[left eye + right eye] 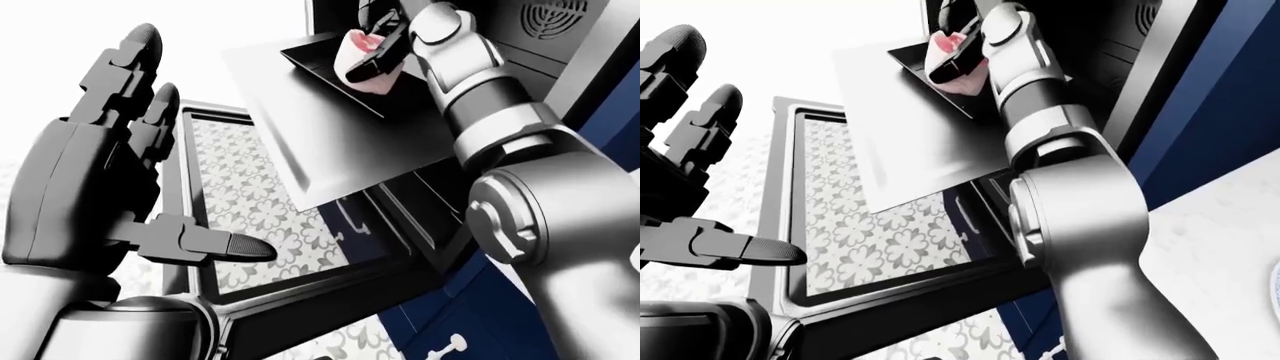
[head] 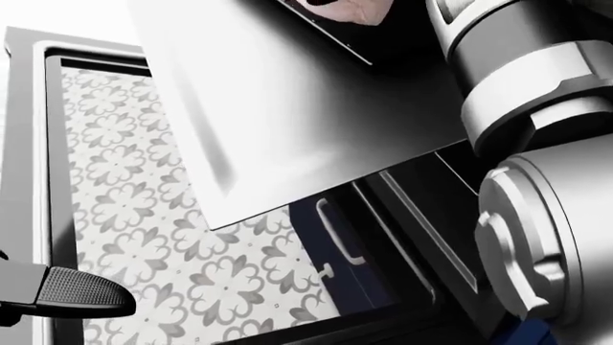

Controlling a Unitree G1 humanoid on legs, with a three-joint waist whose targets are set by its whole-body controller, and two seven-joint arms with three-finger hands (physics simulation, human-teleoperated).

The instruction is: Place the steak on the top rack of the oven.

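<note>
The steak [image 1: 362,45], pink and white, is held in my right hand [image 1: 378,54], whose dark fingers [image 1: 372,67] close round it. It sits just over a dark tray [image 1: 318,64] at the oven mouth, on a wide silver rack sheet [image 1: 330,135] that sticks out of the oven. The steak's edge shows at the top of the head view [image 2: 345,11]. My left hand [image 1: 195,142] is open and empty at the left, fingers spread upward, thumb pointing right. The oven's inside is mostly hidden by my right arm.
The open oven door [image 1: 250,217] hangs below the rack, its glass showing patterned floor tiles. Blue cabinet fronts [image 1: 470,315] stand at the lower right. The oven's inner wall, with vent slots, is at the top right. A white counter [image 1: 1230,225] shows at the right-eye view's right.
</note>
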